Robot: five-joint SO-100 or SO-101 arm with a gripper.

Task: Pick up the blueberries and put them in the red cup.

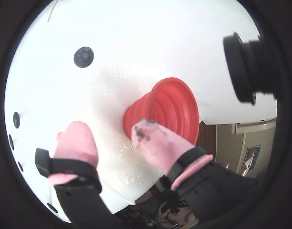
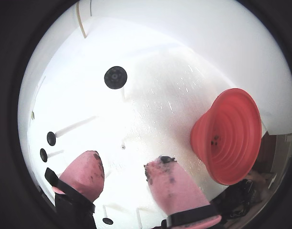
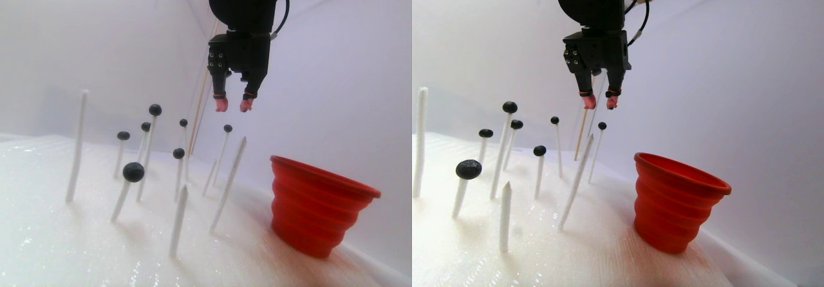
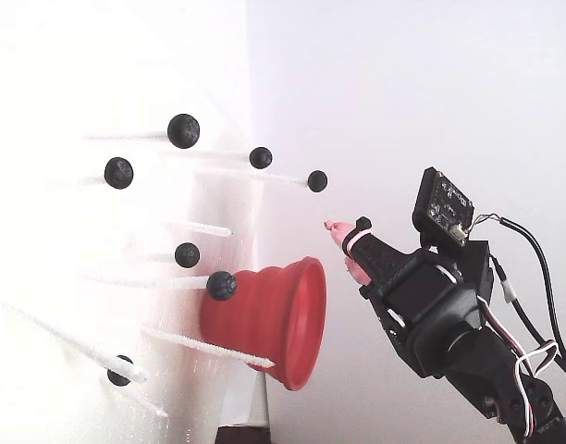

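Stereo pair view: ribbed red cup (image 3: 318,204), matte round blueberries (image 3: 133,172), apparently empty pink-tipped fingers (image 3: 221,104).

This looks like a home-built test rig rather than a lived-in room: a white foam worktop (image 3: 64,248) enclosed by plain white backdrop walls (image 3: 335,74), with thin white sticks (image 3: 77,145) planted upright in it. Past the worktop's edge, one wrist view shows wood flooring (image 1: 210,136) and a pale cabinet (image 1: 248,143).
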